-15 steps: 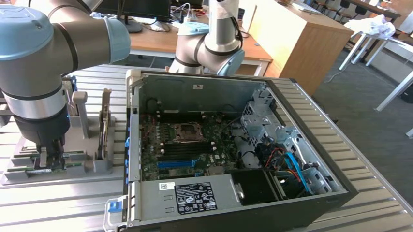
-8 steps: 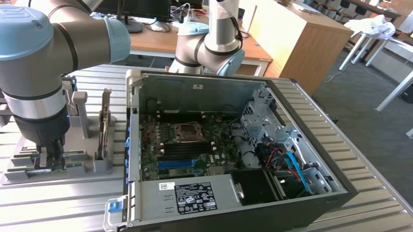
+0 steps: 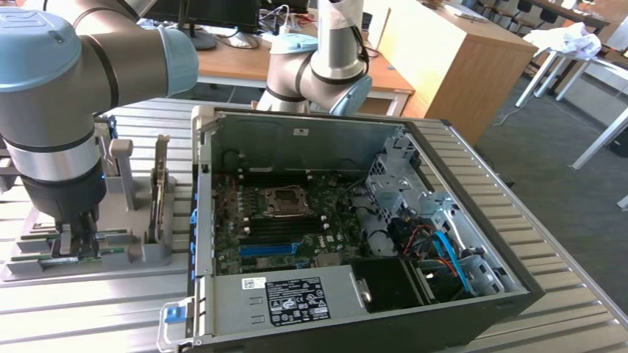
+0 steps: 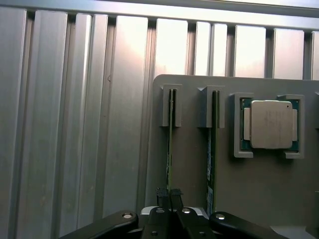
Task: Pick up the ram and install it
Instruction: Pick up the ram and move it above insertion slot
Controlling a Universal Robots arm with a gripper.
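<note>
- Pinching with the tool [image 4: 169, 195]: jaws pressed nearly together on the thin upper edge of the ram [image 4: 170, 144].
- Held near the middle of that green stick, which stands on edge in a slot of the grey holder [image 4: 259, 189].
- In the next slot, just beside and parallel: a second stick [image 4: 211, 149], untouched by the tool.
- In a square pocket of the same holder, beyond the second stick: one silver processor chip [image 4: 271, 124], lying flat.
- Counted in the holder: two sticks, one chip.
- Resting on the ribbed metal bench [image 4: 75, 124], near its edge on the exterior view's left.
- In the middle of the bench, well apart from the holder: one open computer case [image 3: 393, 220], side panel off, motherboard showing inside.
- Straight down over the holder with the arm [image 3: 59, 110].
</note>
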